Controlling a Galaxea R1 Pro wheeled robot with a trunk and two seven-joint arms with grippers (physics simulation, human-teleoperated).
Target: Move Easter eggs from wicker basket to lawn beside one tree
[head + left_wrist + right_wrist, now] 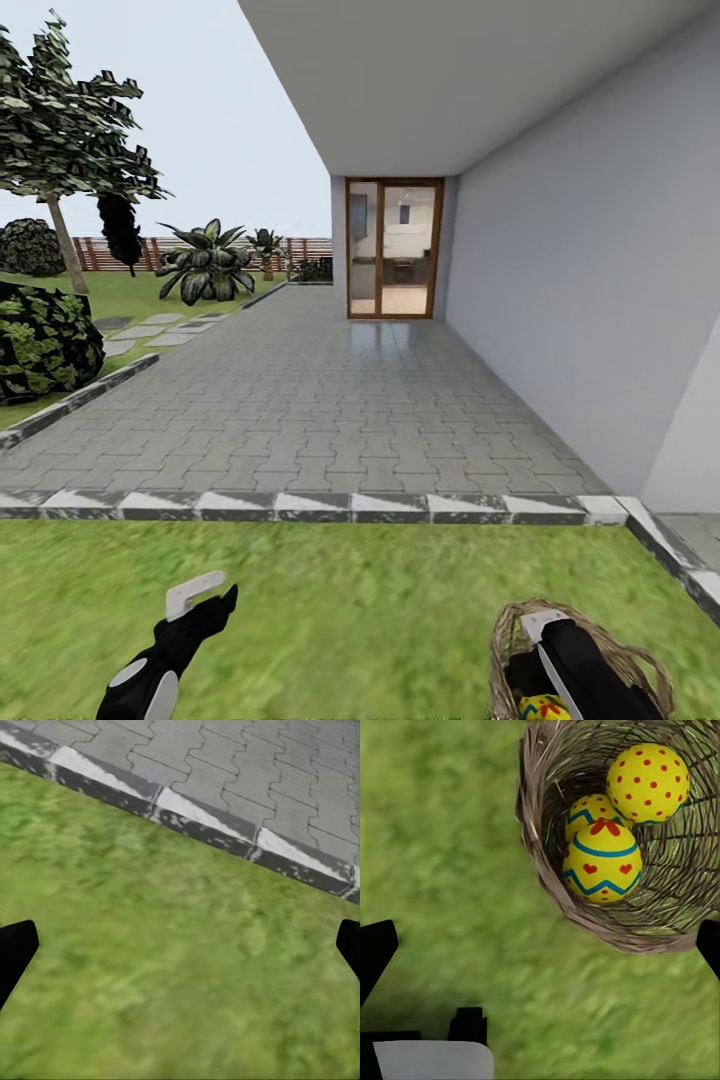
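The wicker basket (555, 870) stands on the lawn (450, 855) and holds three yellow Easter eggs. They are a red-dotted one (649, 784), one with blue zigzags and red hearts (602, 862), and a third (589, 810) partly hidden between them. My right gripper (540, 952) hangs open above the grass just beside the basket's rim. In the head view the right gripper (545, 640) is over the basket (640, 665), with one egg (545, 708) peeking out. My left gripper (210, 598) is open over bare grass. A tree (66, 245) stands far off at the left.
A striped kerb (300, 505) separates the lawn from the grey paving (320, 400), which runs to a glass door (393, 250) beside the white house wall (580, 300). A dark bush (40, 340), a leafy plant (205, 265) and a slat fence (100, 252) lie left.
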